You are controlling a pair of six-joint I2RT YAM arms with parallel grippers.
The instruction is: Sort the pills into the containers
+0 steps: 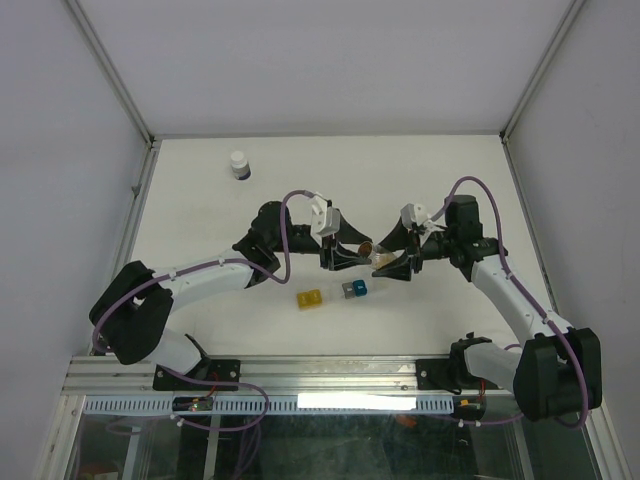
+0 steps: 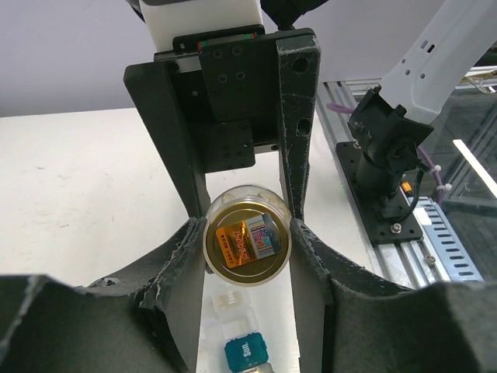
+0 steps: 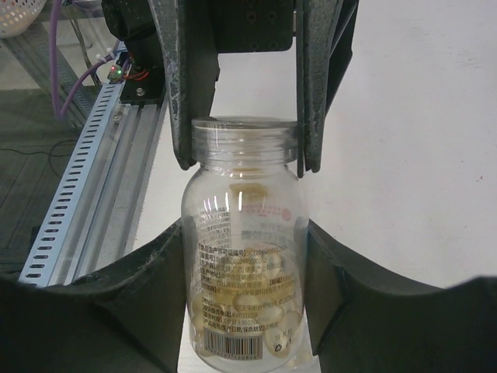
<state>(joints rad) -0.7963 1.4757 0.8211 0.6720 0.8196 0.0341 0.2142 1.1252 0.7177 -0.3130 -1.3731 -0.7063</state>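
Pale pills point(image 3: 260, 299): a loose mass inside the clear bottle point(image 1: 372, 252), gathered toward its base end behind the printed label. They are held off the table between the two tools.
Clear bottle: it hangs roughly level in the air, with the lid end toward the left tool and the body toward the right tool. From the left wrist it shows end-on as a gold-rimmed disc.
Left tool point(image 3: 245, 136): its fingers are drawn in tight on the bottle's lid, one on each side.
Right tool point(image 3: 245, 249): its padded fingers are clamped on the bottle's body, touching both flanks.
Containers: they lie on the table just to the near side of the tools.
Blue cube point(image 1: 357, 289): it sits almost straight under the bottle, lid down and printed "Sun.", with a clear cube point(image 2: 227, 299) touching it.
Yellow cube point(image 1: 309, 298): it lies near the blue one, on the near side of the left tool. I cannot tell whether it joins the strip.
White table point(image 1: 450, 180): it carries the cubes.
Dark bottle point(image 1: 239, 165): it is white-capped and upright, well beyond the left tool toward the table's far left corner.
Metal rail point(image 1: 330, 372): it runs along the table's near edge and bears the arm bases.
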